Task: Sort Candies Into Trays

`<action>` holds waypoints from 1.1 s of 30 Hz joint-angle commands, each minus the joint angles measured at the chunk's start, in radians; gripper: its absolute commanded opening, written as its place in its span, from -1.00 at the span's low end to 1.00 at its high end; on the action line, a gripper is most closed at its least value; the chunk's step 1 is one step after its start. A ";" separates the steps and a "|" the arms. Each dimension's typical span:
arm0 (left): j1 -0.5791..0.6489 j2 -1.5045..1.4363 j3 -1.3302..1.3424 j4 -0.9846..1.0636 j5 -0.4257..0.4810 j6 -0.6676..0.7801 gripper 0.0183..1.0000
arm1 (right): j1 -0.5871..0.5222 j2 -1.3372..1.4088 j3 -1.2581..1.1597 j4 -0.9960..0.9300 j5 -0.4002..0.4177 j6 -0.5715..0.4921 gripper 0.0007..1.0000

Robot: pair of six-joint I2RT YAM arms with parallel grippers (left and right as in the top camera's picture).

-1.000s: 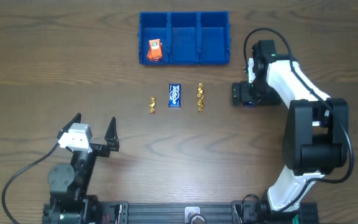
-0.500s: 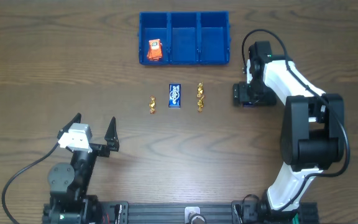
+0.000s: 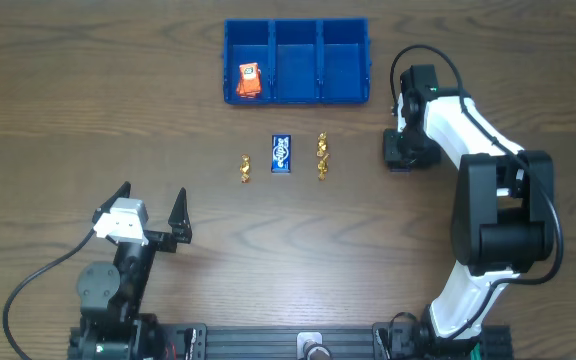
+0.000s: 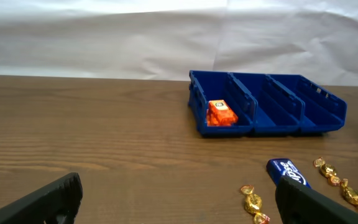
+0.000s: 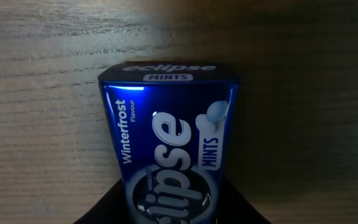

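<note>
Right hand (image 3: 400,152) sits just below and to the right of the blue tray's (image 3: 296,22) near right corner, apart from its wall. Its fingers are narrowed onto a blue mint pack (image 5: 169,124), gripping the pack's lower end from both sides, so that the rest of the pack stands out ahead of the fingers over the wood. Whether the pack touches the table (image 3: 68,100) cannot be told.

A strip of bare wood separates this hand from the short column of gold-wrapped candies (image 3: 322,157) to its left. Next along the row lies a blue mint pack (image 3: 281,153), then a single gold-wrapped candy (image 3: 246,168). All three lie in front of the tray with a gap of wood between them and its front wall.

The tray has three compartments side by side. An orange candy (image 3: 250,80) lies in the left one.

The left hand (image 3: 151,205) is near the table's near left side, with its fingers spread wide and gripping nothing. It is well apart from the candies and the tray, with a broad stretch of wood on every side.
</note>
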 commanded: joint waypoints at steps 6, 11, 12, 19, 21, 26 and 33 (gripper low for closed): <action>-0.003 -0.006 -0.021 -0.032 0.019 0.003 1.00 | 0.089 -0.062 0.343 -0.156 -0.013 0.009 -0.58; -0.003 -0.006 -0.021 -0.032 0.019 0.003 1.00 | 0.275 -0.055 0.674 -0.261 0.158 0.092 -0.63; -0.003 -0.006 -0.021 -0.032 0.019 0.003 1.00 | 0.303 -0.054 0.700 -0.247 0.179 0.109 -0.64; -0.003 -0.006 -0.021 -0.032 0.019 0.003 1.00 | 0.460 0.002 0.735 0.013 0.288 0.201 -0.68; -0.003 -0.006 -0.021 -0.032 0.019 0.003 1.00 | 0.460 0.047 0.735 0.050 0.287 0.243 -0.68; -0.003 -0.006 -0.021 -0.032 0.019 0.003 1.00 | 0.455 0.176 0.735 0.085 0.278 0.272 -0.68; -0.003 -0.006 -0.021 -0.032 0.019 0.003 0.99 | 0.416 0.253 0.735 0.076 0.240 0.298 -0.68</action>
